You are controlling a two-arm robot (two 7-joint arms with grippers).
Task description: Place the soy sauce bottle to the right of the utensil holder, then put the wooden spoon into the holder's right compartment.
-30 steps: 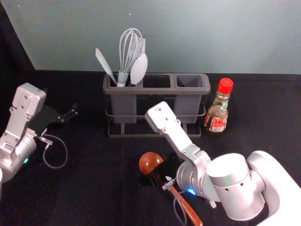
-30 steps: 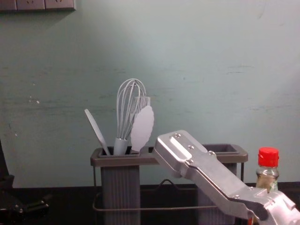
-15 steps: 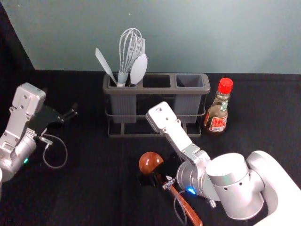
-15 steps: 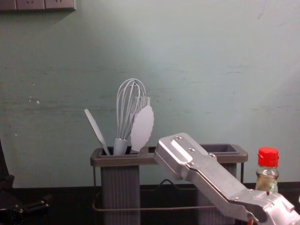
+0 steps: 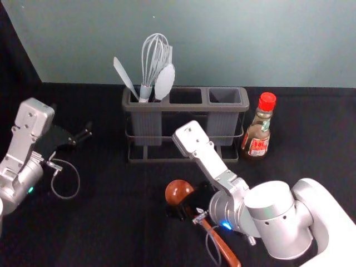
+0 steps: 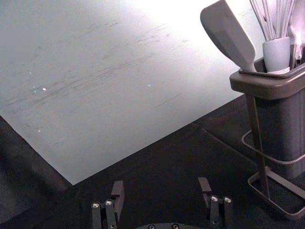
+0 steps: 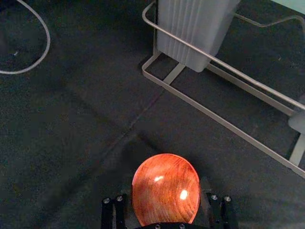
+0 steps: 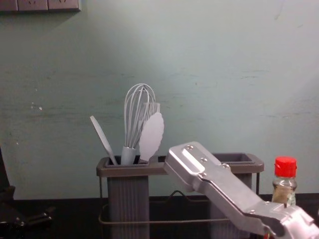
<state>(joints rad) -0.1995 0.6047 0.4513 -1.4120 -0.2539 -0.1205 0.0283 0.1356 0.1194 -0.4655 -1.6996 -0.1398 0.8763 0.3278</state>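
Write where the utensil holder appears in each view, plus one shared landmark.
Head view: utensil holder upper middle, left of the soy sauce bottle.
Chest view: lower middle, its rim partly behind the right arm.
Left wrist view: one end, beyond the left gripper.
Right wrist view: its lower frame, beyond the wooden spoon.
Shared landmark: the black tabletop.

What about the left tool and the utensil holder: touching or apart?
Apart. The left wrist view shows a gap between the left tool and the utensil holder, sideways on.

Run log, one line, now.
soy sauce bottle: right of holder; right claw: closed on wooden spoon; left claw: open, left of holder; spoon: pending
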